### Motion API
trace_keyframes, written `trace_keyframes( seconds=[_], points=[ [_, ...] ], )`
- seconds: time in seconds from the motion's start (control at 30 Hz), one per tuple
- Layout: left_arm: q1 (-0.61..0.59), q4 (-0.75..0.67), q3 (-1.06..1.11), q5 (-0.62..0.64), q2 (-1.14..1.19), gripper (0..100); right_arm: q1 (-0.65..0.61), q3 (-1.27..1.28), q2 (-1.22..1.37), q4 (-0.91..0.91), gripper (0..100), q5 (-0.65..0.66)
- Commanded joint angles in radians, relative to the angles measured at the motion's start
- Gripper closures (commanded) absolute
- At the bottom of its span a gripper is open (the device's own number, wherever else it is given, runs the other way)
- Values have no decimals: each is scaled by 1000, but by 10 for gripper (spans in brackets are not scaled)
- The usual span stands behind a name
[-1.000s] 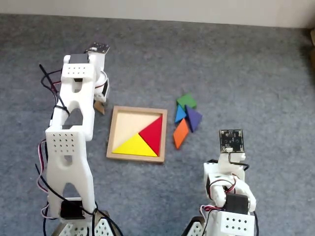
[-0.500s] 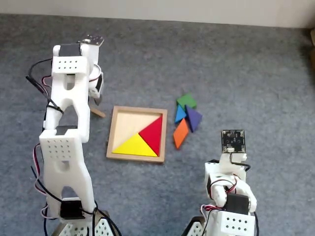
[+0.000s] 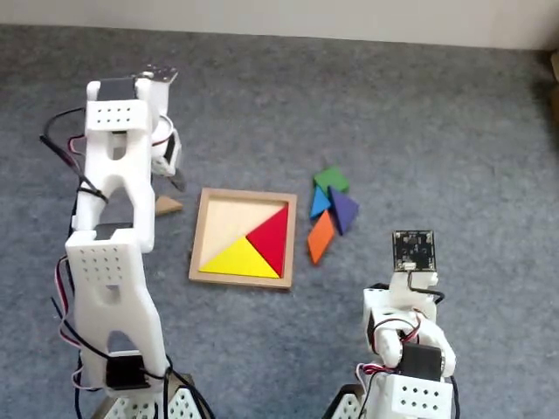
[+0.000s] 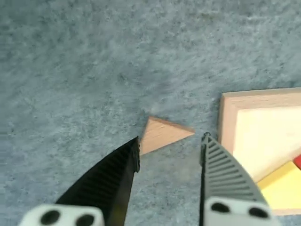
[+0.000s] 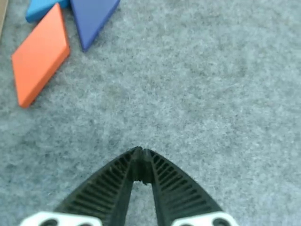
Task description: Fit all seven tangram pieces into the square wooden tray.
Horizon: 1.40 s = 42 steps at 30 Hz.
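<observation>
The square wooden tray (image 3: 249,192) lies mid-table and holds a yellow triangle (image 3: 236,260) and a red triangle (image 3: 272,237). To its right lie the green piece (image 3: 331,181), light blue triangle (image 3: 320,202), dark blue triangle (image 3: 343,209) and orange parallelogram (image 3: 320,236). A plain wooden triangle (image 3: 168,205) rests on the carpet just left of the tray. My left gripper (image 4: 171,141) hovers open over this triangle (image 4: 162,133), beside the tray rim (image 4: 227,122). My right gripper (image 5: 141,157) is shut and empty, short of the orange parallelogram (image 5: 40,54) and dark blue triangle (image 5: 91,16).
Grey carpet covers the table. The left arm (image 3: 118,175) stretches along the tray's left side; the right arm (image 3: 410,253) stands at the front right. Open carpet lies behind and right of the pieces.
The left arm has risen a little. The wooden triangle, earlier partly under the gripper, now lies uncovered on the carpet. The right arm has kept still.
</observation>
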Motion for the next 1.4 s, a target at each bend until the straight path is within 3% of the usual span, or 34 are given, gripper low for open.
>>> trace_keyframes(
  seconds=[0.0, 0.17, 0.3, 0.63, 1.0, 1.37],
  points=[
    [-38, 15, -45, 3, -76, 776, 15, 81, -12, 1, 982, 12],
    [-48, 14, 10, -17, -68, 775, 15, 81, -12, 1, 982, 12],
    [-35, 8, 90, -140, -65, 775, 15, 81, -12, 1, 982, 12],
    [-19, -311, 338, -281, -65, 774, 15, 81, -12, 1, 982, 12],
    [8, -347, 341, -516, -65, 774, 15, 81, -12, 1, 982, 12],
    [25, -385, 349, -647, -65, 775, 15, 81, -12, 1, 982, 12]
  ],
)
